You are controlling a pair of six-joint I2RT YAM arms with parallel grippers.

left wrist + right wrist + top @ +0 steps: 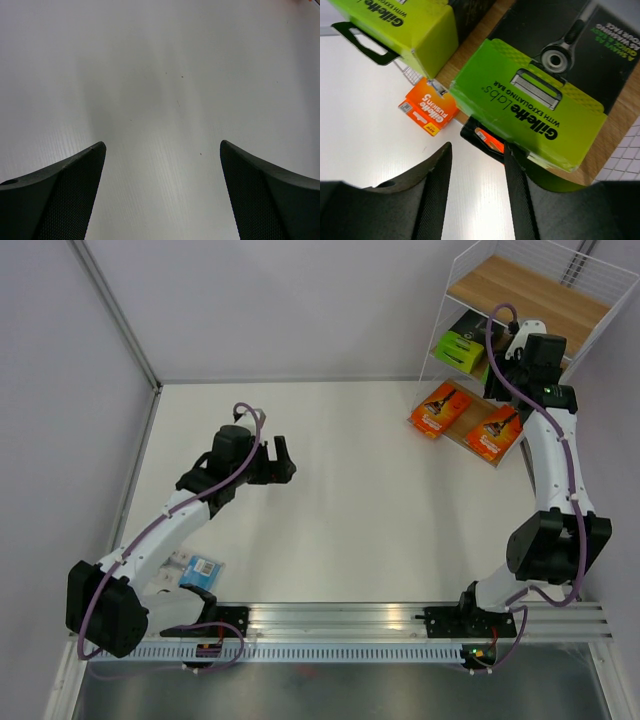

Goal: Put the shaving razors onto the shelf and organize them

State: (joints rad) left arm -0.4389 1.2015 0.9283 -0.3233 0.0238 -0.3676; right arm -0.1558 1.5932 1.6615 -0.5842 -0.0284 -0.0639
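The shelf [530,288] stands at the far right corner. Two black boxes with lime-green ends [462,345] lie on its middle board, and two flat orange cards [445,406] [497,430] lie on the lowest one. A clear blister with a blue card [202,569] lies on the table by the left arm's base. My right gripper [497,370] hovers at the boxes. In its wrist view it [475,150] is open with a black hanging tab between the fingers, just under the nearer green box [530,110]. My left gripper [284,458] [162,145] stands wide open over bare table.
The second green box [400,25] and an orange card [427,107] show beyond the right fingers, with the wooden board [625,110] under the boxes. A wall closes the table's left side and back. The arms' rail [340,620] runs along the near edge.
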